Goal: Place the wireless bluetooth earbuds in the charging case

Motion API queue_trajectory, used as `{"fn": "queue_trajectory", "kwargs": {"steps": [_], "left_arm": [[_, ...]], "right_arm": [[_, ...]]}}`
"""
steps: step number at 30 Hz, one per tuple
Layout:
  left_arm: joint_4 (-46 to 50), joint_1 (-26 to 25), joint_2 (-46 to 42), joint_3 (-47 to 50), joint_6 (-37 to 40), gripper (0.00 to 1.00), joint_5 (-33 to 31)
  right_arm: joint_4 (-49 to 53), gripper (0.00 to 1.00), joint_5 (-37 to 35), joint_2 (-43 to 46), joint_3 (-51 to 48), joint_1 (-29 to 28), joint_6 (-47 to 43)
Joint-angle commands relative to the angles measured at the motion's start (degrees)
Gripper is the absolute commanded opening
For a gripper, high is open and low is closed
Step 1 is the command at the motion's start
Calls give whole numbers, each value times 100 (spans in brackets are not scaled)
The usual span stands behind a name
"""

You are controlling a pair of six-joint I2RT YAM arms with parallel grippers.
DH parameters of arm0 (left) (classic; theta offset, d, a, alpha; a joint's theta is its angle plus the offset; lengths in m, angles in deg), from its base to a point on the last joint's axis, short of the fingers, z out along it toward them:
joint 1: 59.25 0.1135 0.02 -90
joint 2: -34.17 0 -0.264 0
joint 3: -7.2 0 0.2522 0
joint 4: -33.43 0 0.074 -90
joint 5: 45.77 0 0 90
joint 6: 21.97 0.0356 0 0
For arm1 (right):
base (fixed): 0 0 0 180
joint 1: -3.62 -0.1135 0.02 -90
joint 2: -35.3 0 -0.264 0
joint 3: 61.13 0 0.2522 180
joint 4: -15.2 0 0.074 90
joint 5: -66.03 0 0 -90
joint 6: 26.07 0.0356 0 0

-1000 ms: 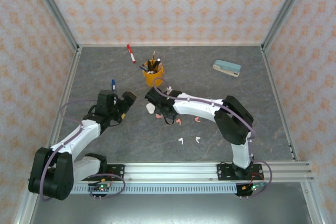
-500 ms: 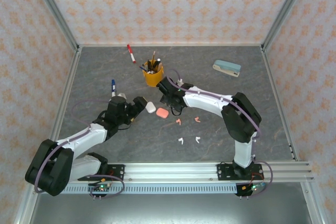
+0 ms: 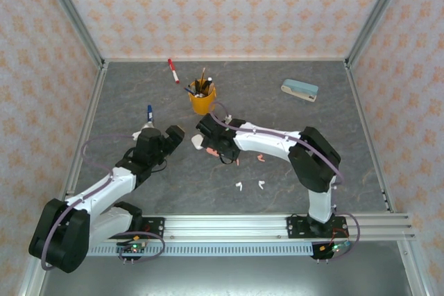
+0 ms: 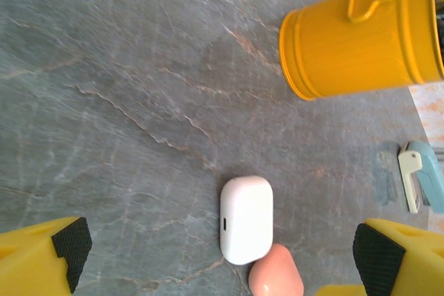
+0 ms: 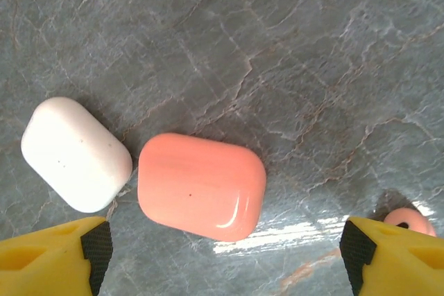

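Top view high above near edge, whole table (image 3: pixel 368 129); wrist views close, downward, sharing white case (image 4: pixel 245 218).

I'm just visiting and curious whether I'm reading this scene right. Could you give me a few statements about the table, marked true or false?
1. The white case and the pink case both lie closed on the table. True.
2. The white earbuds already sit inside a case. False: they lie loose on the table, nearer the arms' bases.
3. The yellow cup holds pens. True.
4. The right gripper clamps the pink case. False: its jaws stand open above it.
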Motion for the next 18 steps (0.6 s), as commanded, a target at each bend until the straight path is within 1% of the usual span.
{"fn": "queue_trajectory", "kwargs": {"steps": [1,9,18], "left_arm": [[214,172,-100,-186,-68,100,-79],[236,362,-280,-121,-51,100,35],[210,469,-337,-90,-44,100,126]], "right_arm": [[331,86,-141,-233,292,-36,159],[635,84,-209,-709,776,-47,106],[840,79,-47,-1239,1152,-47,79]]}}
